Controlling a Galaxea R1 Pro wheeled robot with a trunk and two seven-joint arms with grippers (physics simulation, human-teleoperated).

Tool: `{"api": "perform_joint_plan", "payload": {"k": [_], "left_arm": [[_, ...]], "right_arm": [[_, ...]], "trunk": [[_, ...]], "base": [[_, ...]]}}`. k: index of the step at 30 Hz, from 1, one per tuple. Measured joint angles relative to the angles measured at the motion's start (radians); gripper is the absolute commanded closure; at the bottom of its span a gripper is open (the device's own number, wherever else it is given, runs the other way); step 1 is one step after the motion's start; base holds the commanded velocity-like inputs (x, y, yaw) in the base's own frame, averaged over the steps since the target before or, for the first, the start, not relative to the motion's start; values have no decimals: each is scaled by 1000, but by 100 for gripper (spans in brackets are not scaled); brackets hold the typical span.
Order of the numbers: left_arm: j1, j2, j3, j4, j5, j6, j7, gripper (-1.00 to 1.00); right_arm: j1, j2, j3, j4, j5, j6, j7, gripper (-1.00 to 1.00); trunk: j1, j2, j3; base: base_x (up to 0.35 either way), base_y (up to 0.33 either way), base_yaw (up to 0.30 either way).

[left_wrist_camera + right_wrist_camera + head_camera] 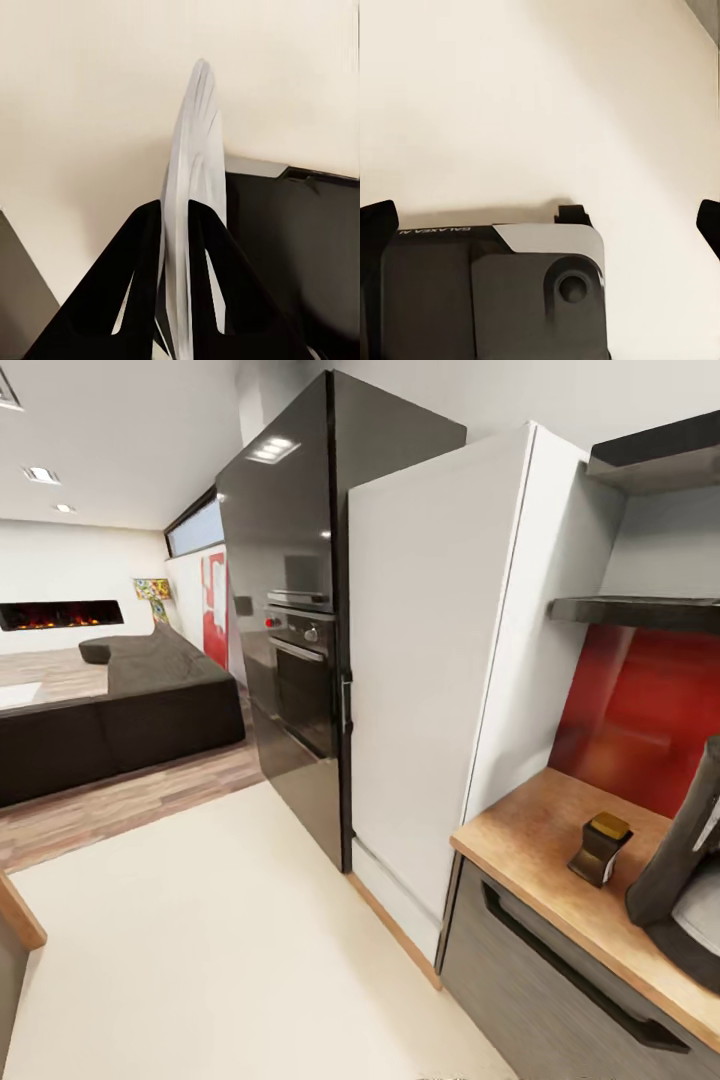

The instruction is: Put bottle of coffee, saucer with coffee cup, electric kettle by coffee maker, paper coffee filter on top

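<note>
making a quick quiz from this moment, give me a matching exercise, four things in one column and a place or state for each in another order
Things:
1. bottle of coffee
2. saucer
3. right gripper
4. coffee maker

Places or states:
A. clamped edge-on between two black fingers
B. fingers wide apart, nothing between them
C. at the picture's right edge, on the countertop
D. standing on the light-wood top, left of the black machine

Pairs: 1-D, 2-A, 3-B, 4-C

Coffee jar [600, 848] upright on wooden surface [520, 830], just beside coffee maker [680, 880]. Black shelf [640, 610] above. White saucer [196, 187] edge-on, clamped in left gripper [174, 214].
</note>
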Motion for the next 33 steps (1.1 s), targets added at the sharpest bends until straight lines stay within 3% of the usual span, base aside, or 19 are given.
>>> {"api": "perform_joint_plan", "payload": {"k": [6, 9, 13, 15, 18, 19, 22, 24, 27, 33], "left_arm": [[-8, 25, 1, -11, -17, -13, -5, 100], [-13, 40, 1, -66, -38, -30, -12, 100], [-14, 46, 0, -268, -45, -28, -51, 100], [-20, 44, 3, -466, -45, 1, -151, 100], [-107, 36, 3, -653, -43, 200, -305, 100], [-154, 33, 2, -709, -50, 329, -385, 100], [-324, 29, 2, -759, -45, 516, -542, 100], [-384, 31, -11, -765, -44, 604, -587, 100], [-459, 35, -60, -767, -43, 726, -637, 100], [-605, 28, -99, -766, -38, 884, -682, 100]], "right_arm": [[0, 0, 0, 0, 0, 0, 0, -100], [0, 0, 0, 0, -1, 0, -1, -100], [0, 0, 0, 0, -1, 0, -1, -100], [0, 0, 0, 0, 0, 0, -1, -100], [0, 0, -1, 0, -1, 0, -1, -100], [0, 0, -1, -1, -1, 0, -1, -100], [0, 1, -1, -1, -2, 0, -1, -100], [0, 2, -1, -1, -2, 0, -1, -100], [0, 4, -2, -1, -2, 0, -1, -100], [0, 6, 0, -1, -1, 0, 0, -100]], "trunk": [[0, 0, 0], [0, 0, 0], [0, 0, 0], [0, 0, 0], [0, 0, -1], [0, 0, -2], [0, 0, -4], [0, 0, -6], [0, 0, -9], [0, 0, -16]], "base": [[0, 10, -300], [0, 1, -300], [0, 0, -279], [0, 0, -151], [0, 0, -201], [0, 0, -237], [0, 0, -247], [0, 0, -249], [0, 0, -249], [0, 0, -224]]}}
